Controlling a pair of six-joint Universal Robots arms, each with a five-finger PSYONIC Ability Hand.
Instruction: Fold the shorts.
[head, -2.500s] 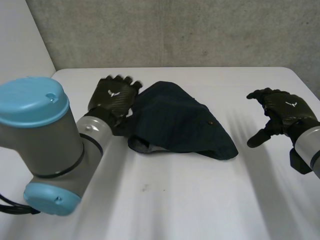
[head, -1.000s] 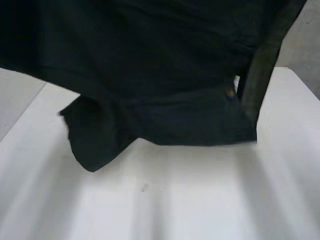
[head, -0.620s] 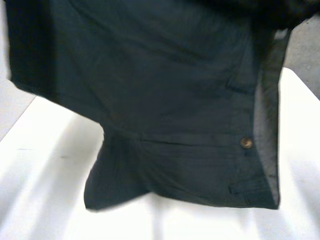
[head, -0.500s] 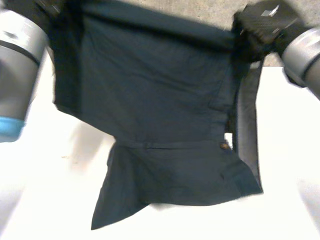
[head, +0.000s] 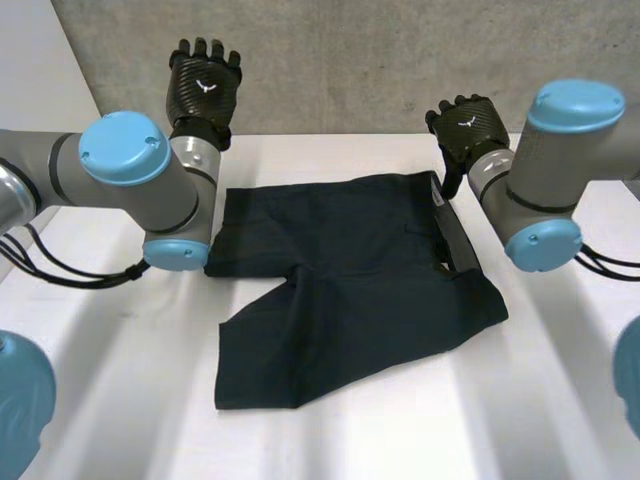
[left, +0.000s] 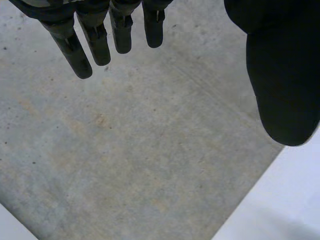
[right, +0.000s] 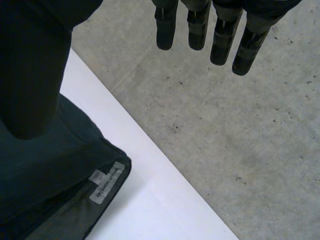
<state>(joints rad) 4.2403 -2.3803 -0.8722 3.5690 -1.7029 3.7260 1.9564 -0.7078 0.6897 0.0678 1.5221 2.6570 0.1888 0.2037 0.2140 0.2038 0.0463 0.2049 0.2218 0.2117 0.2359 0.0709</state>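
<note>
1. The robot's left hand (head: 204, 85) hovers high above the table's far edge. Its fingers (left: 70, 47) are straight and spread and hold nothing, with the grey concrete wall (head: 400, 60) beyond them.
2. The right hand (head: 465, 125) hangs over the same far edge, nearer the right side. Its fingers (right: 222, 40) are also straight and empty, just beyond the corner of the waistband (head: 455, 235).
3. The dark shorts (head: 350, 270) lie spread on the white table (head: 400, 430), around its middle. The waistband faces the right edge, 1 leg angles toward the near edge, and the other reaches left, close under the left arm (head: 125, 170).
4. No fold appears made yet, and both hands are well apart from the cloth.
5. Part of the waistband is turned over, showing its grey inside and a white label (right: 106, 182). A fold made over that flap would likely trap a ridge.
6. The 2 legs splay apart, so their hems may not line up when 1 half goes over the other.
7. The left arm is raised high, its hand beyond the cloth, and a careless descent could drag the cloth out of shape.
</note>
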